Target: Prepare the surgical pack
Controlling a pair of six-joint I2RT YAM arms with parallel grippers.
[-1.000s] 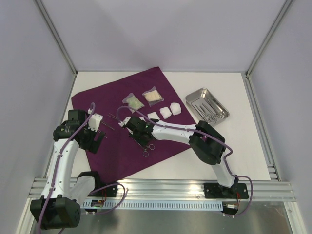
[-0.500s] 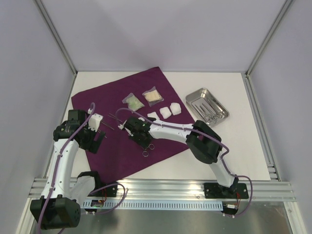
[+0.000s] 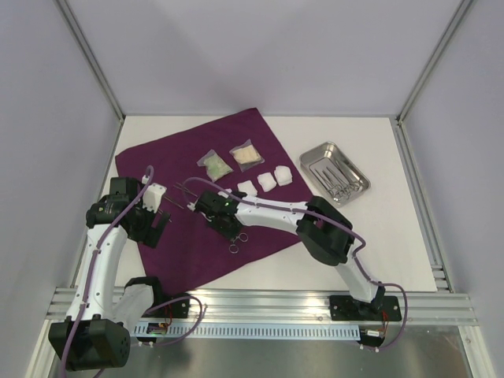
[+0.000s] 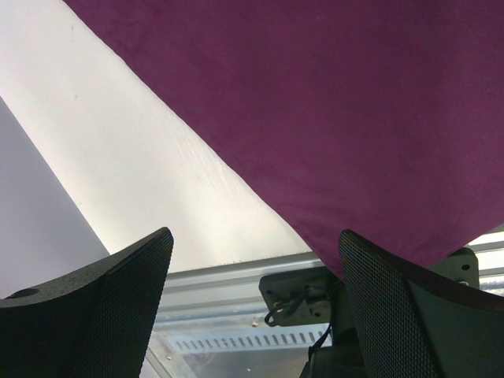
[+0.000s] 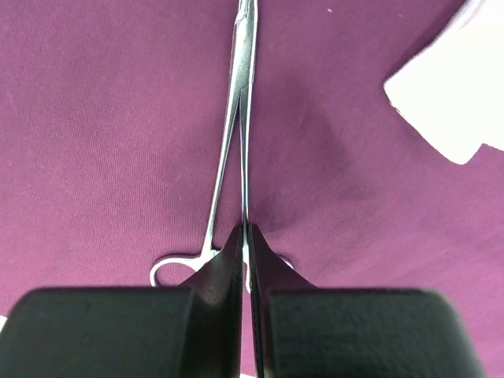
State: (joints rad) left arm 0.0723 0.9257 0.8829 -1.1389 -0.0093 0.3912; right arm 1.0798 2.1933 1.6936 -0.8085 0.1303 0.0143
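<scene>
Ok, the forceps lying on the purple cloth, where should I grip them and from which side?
By one shank just above the finger rings, from straight above, where the right hand is closed. The forceps lie flat on the cloth with shanks slightly parted, so a pinch can straddle one thin shank; the rings are wider.

The white table (image 3: 394, 244) fills the middle of the top view. A purple cloth (image 3: 157, 161) lies spread on its left half, turned cornerwise, its lowest corner reaching the table's bottom edge. A steel tray (image 3: 314, 150) sits at right, apart from the cloth.
</scene>
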